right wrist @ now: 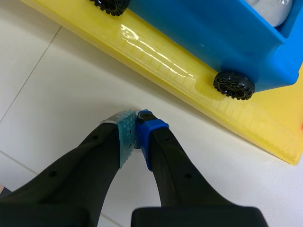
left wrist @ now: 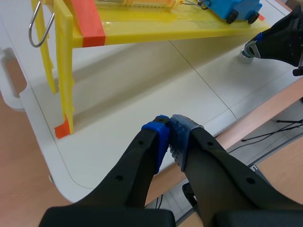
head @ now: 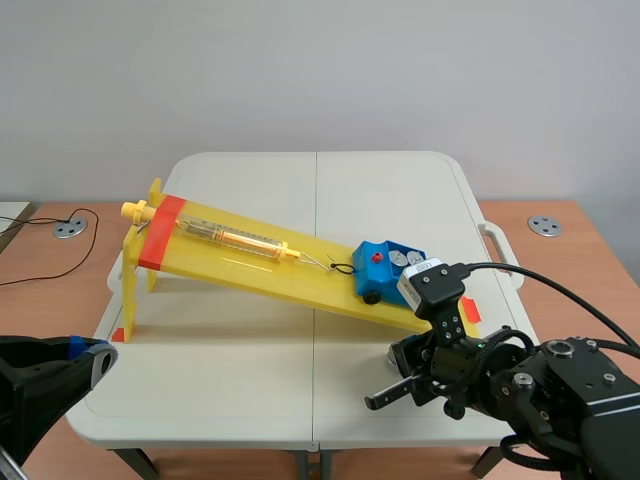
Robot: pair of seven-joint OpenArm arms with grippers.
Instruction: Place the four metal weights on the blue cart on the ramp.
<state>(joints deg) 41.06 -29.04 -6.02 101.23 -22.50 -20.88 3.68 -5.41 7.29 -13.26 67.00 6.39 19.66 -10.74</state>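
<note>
Right end effector [right wrist: 137, 122] appears clenched on a weight [left wrist: 243, 56] resting on the worktop [right wrist: 57, 94], just beside the ramp [right wrist: 189, 80]. Lift it straight, clear the ramp's edge, then lower gently into the cart [right wrist: 208, 38].

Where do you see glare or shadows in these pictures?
Right wrist view: bright glare streaks on the yellow ramp beside the blue cart. Left wrist view: the ramp casts a soft shadow on the white table. Scene view: the ramp's shadow on the table and a small glare streak on the ramp.
</note>
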